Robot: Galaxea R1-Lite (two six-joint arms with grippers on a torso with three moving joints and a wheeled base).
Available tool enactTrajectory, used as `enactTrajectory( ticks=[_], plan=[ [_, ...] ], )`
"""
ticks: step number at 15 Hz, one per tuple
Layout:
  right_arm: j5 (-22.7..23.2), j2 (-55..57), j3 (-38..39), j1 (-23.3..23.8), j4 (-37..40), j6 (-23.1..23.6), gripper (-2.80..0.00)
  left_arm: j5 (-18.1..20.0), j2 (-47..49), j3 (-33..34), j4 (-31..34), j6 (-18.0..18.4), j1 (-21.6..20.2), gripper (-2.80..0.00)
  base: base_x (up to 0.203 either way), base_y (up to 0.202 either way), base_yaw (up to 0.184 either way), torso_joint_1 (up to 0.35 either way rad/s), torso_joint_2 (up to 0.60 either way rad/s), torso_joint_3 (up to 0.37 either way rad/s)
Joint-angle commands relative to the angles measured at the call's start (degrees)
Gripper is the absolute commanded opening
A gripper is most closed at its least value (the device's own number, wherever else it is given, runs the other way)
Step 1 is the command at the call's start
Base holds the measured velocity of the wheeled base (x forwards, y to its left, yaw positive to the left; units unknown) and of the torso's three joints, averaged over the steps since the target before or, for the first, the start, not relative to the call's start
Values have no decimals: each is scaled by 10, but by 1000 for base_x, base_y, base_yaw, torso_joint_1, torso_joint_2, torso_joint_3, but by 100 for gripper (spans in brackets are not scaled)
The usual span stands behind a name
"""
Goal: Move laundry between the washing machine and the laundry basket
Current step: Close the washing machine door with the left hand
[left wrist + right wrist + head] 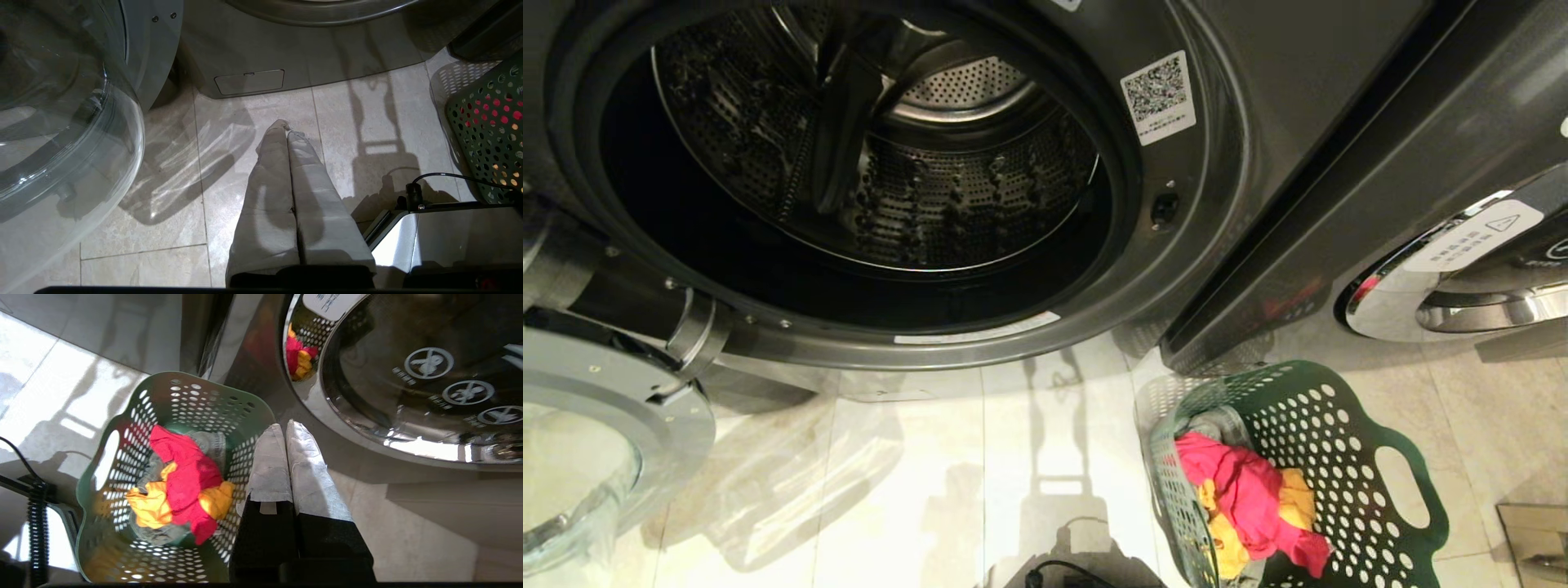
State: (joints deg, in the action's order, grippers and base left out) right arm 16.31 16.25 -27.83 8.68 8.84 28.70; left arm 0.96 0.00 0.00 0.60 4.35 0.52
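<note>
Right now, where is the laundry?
In the head view the laundry lies inside the laundry basket on the floor, lower right, below the washing machine.

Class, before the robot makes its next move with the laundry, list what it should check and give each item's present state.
1. Washing machine door open: ok.
2. Drum free of clothes: ok as far as visible.
3. Laundry inside the laundry basket: ok.
4. Right gripper shut and empty beside the basket: ok.
5. Left gripper shut and empty above the floor: ok.
6. Cable free of the basket: cannot tell.
</note>
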Motion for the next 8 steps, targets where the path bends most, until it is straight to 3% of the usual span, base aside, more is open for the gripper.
enactTrajectory(
  ticks=[1, 5, 8],
  plan=[
    [0, 0, 5, -1, 0, 9, -280, 0, 0, 0, 0, 2, 0, -280, 0, 0, 0, 0, 0, 159],
    [-2, 0, 26, 0, -8, 21, -280, -1, 0, 0, -3, -6, 0, -280, 0, 0, 0, 3, 4, 189],
    [-10, 0, 105, 0, -90, 27, -280, -1, 0, 0, -3, -14, 0, -280, 0, 0, 0, 1, 2, 201]
  ],
)
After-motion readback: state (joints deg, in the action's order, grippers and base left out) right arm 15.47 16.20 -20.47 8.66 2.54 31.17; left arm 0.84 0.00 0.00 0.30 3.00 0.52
